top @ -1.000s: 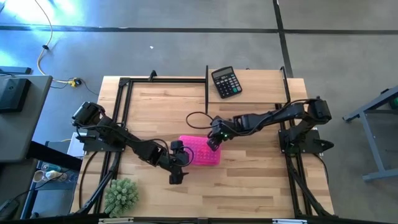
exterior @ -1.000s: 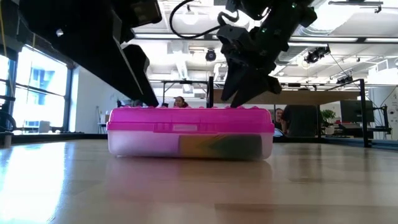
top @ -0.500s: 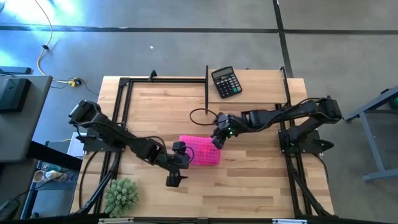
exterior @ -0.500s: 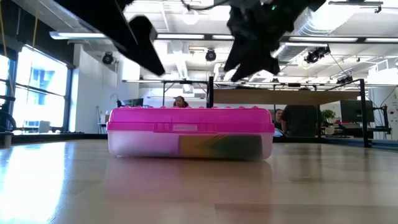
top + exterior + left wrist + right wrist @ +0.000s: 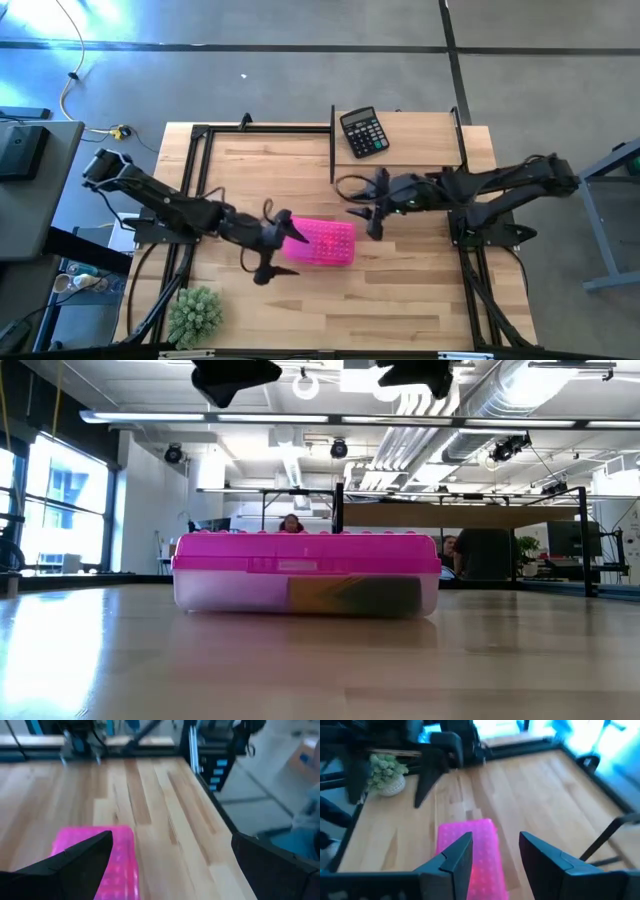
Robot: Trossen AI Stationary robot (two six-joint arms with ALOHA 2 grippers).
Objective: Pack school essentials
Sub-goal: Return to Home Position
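Note:
A clear plastic case with a pink lid (image 5: 322,242) lies shut and flat on the wooden table (image 5: 420,290). A yellow-green thing (image 5: 355,595) shows through its clear wall; the other school essentials are out of view. My left gripper (image 5: 273,250) hangs open in the air at the case's left end, its fingers spread wide (image 5: 170,865). My right gripper (image 5: 377,205) hangs open above and to the right of the case, with nothing between its fingers (image 5: 495,855). In the low view both grippers show only at the top edge, well above the lid (image 5: 300,545).
A black calculator (image 5: 363,132) lies at the table's far edge. A small green plant in a pot (image 5: 193,315) stands at the near left corner. Black frame rails (image 5: 332,140) run along the table's sides and far part. Bare wood lies near the case.
Both grippers have risen from the case's lid. Both have tipped up from pointing steeply down, and the right one has rolled. The case has stayed shut in place.

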